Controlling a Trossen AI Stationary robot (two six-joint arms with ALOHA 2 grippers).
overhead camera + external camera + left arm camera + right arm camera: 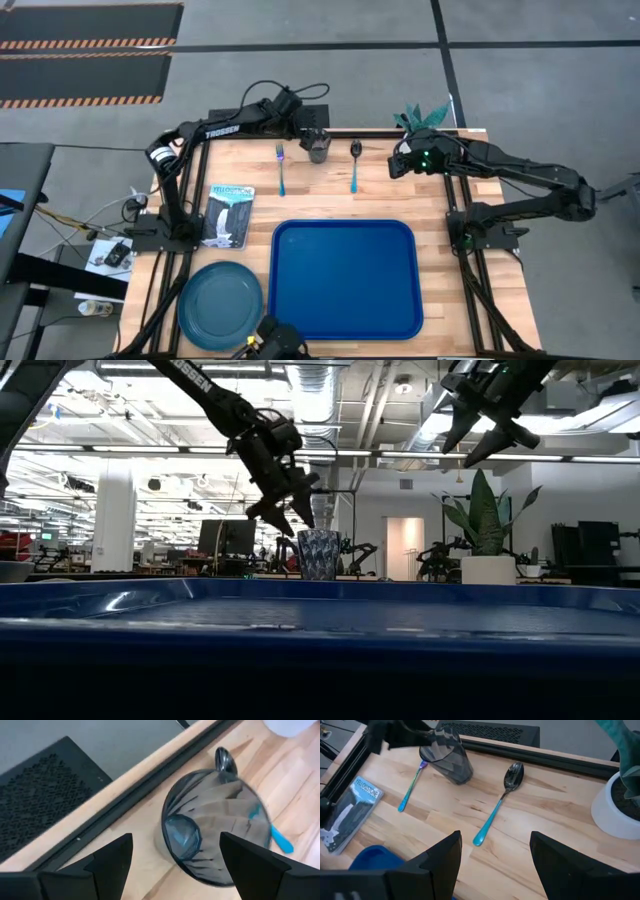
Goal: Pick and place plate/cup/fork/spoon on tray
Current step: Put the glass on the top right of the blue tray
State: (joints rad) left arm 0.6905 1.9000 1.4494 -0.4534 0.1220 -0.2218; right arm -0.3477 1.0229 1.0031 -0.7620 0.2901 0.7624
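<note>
The dark faceted cup stands upright on the wooden table near its far edge, between the fork and the spoon, which lie flat. My left gripper hovers open just above the cup, touching nothing; the low view shows its fingertips above the cup's rim. My right gripper is open and empty, high above the table to the right of the spoon. The blue tray lies at the near middle. The teal plate lies to its left.
A white pot with a green plant stands at the far right corner, close to my right gripper. A flat packaged item lies on the left between the fork and the plate. Bare wood lies between the cutlery and the tray.
</note>
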